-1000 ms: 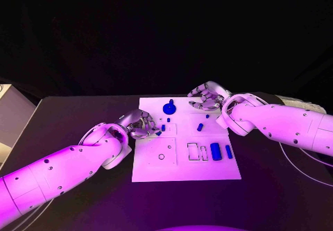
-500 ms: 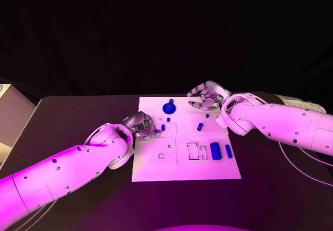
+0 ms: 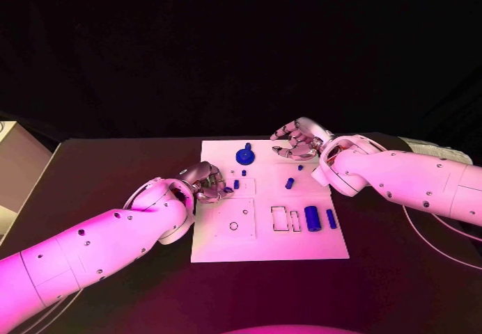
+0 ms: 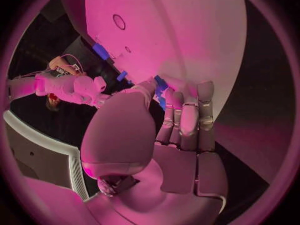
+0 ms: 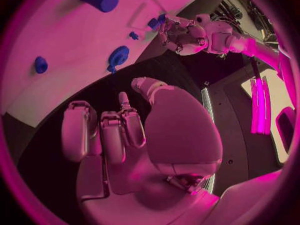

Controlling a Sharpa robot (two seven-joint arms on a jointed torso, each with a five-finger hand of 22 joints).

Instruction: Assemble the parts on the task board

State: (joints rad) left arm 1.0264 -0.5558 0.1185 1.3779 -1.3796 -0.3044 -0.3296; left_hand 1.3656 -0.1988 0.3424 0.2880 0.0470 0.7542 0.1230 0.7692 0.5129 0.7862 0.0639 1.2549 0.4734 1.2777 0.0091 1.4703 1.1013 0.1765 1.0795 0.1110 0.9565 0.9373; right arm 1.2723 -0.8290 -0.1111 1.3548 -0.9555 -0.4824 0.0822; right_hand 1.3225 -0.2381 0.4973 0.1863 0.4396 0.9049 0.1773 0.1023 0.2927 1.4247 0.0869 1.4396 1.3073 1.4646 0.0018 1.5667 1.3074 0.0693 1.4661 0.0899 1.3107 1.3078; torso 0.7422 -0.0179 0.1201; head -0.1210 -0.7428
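Over the last second my left hand (image 3: pixel 205 182) had drawn back slightly at the board's (image 3: pixel 269 243) left edge, pinching a small blue part (image 4: pixel 160 83) just above it, ready to seat, while my right hand (image 3: pixel 298 139) hovered loosely curled, empty.

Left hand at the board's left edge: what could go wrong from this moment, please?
1. The left hand seems to pinch a small blue part only at its fingertips; it could slip out and roll off the task board.
2. Other small blue pegs stand right beside that hand; a sideways move may knock them.
3. The right hand hovers near the blue knob and could bump it.
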